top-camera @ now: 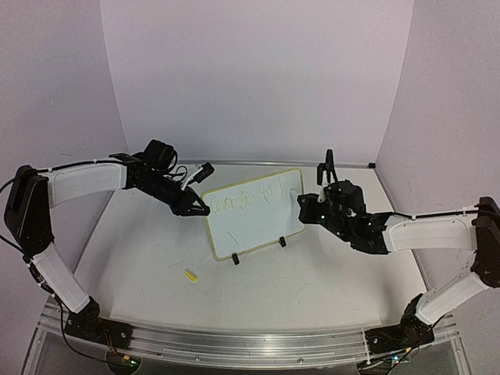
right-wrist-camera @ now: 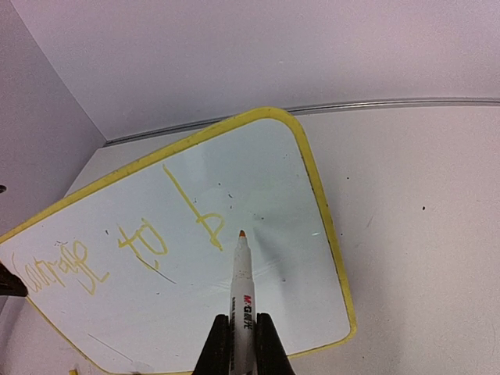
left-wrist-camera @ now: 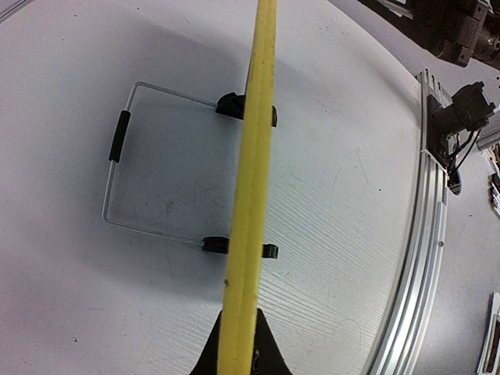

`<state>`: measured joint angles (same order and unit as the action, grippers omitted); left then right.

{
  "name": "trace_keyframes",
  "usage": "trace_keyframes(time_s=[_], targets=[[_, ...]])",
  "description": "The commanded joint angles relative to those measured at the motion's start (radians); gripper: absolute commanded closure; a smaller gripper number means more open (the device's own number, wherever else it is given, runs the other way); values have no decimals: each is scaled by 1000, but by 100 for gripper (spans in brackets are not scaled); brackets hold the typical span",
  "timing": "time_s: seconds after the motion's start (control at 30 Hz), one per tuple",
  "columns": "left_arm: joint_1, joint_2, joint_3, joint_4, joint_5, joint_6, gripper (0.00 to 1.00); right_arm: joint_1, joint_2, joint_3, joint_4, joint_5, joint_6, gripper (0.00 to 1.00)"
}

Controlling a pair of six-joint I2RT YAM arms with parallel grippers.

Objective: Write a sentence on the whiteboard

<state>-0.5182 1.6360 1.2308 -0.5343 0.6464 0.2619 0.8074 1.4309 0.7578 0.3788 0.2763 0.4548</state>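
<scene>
While the whiteboard (top-camera: 258, 228) stands upright on its 2 black clip feet (left-wrist-camera: 234, 104) near the middle of the table (top-camera: 328, 281), the left gripper (top-camera: 199, 209) is clenched on the board's left edge. In the left wrist view its fingers sit on either side of the pale yellow frame, which runs straight away from the camera, with a thin wire stand (left-wrist-camera: 117, 180) behind the board.

Seen from above, the board's long axis runs across the table, its left end nearer the arms and its right end farther back. Its white face leans slightly back and looks toward the arms.

The right gripper (top-camera: 306, 206) is at the board's right end, grasping a white marker (right-wrist-camera: 242, 285) by its barrel. The marker points away from the wrist at the board's face. Its orange-yellow tip is just beside the last written stroke; I cannot tell whether it touches the surface.

The sentence (right-wrist-camera: 86, 269) is faint yellow cursive in 1 line across the upper part of the face, from the left edge to about the middle-right. I cannot read it with confidence.

A small yellow object (top-camera: 189, 274) lies on the table in front of the board's left corner, apart from it.
</scene>
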Motion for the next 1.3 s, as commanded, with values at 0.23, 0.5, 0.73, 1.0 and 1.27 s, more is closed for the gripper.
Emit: trace_keyframes(time_s=[0.23,0.5,0.73,1.0,1.27], targets=[[3,-8,6,-41,-126,49,100,-1,80,90,27,15,-50,100],[3,-6,6,-41,-126,49,100,-1,109,104,29,26,-56,100],[3,-2,7,-41,-126,49,100,-2,108,97,29,81,-43,100],[3,-1,7,-41,-126,49,100,-1,93,108,36,102,-70,100],[3,-3,7,-41,-126,49,100,-1,104,117,52,59,-91,100]])
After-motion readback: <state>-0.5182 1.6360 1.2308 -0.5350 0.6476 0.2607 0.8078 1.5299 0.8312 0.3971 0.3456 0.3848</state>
